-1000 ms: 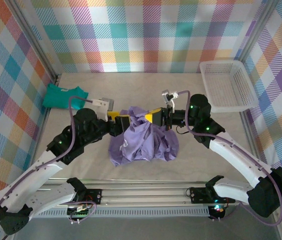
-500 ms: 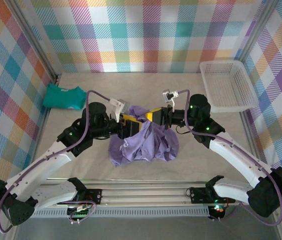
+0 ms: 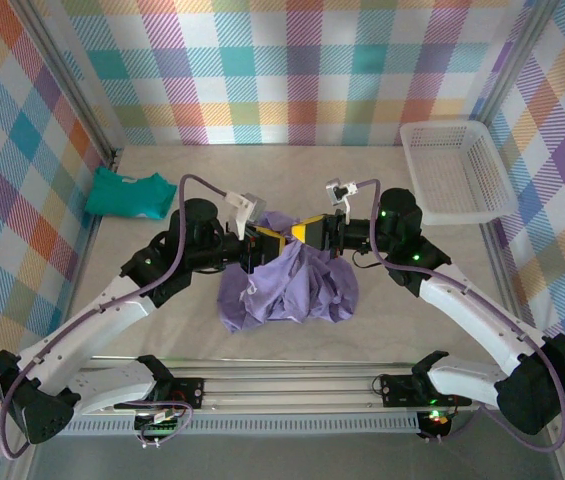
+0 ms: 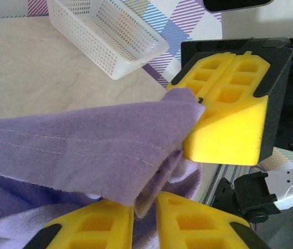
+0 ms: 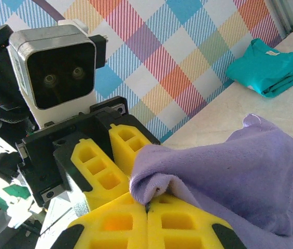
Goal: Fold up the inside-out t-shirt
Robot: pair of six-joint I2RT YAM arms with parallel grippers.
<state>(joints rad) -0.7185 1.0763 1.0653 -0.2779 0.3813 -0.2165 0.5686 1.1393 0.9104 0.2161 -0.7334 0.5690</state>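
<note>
I take the step in hand to be getting two sound holds on the inside-out t-shirt [image 3: 287, 290] so it can be opened out flat before any fold; it lies in a crumpled heap at the middle of the table [image 3: 292, 175], with one peak lifted between my two arms. My right gripper [image 5: 146, 215] has its yellow fingers pressed together on a rolled edge of the lavender cloth; my left gripper [image 4: 145, 215] has its fingers close together with a hanging fold caught between them, just beside the right one. To do this well, I judge that each hold should sit deep on a seam or hem, not on a loose wrinkle. Neither arm should pull until both bites are firm, and the arms should then part evenly and level so the cloth spreads instead of slipping or twisting. From above I see the bulk of the shirt resting slack on the table below the peak, which neither wrist view gives me. The left wrist view shows stitch lines along the raised fold and the white basket [image 4: 99, 41] beyond; the right wrist view shows how little cloth sits in its pinch, and the teal garment [image 5: 268, 70] lying well apart.
</note>
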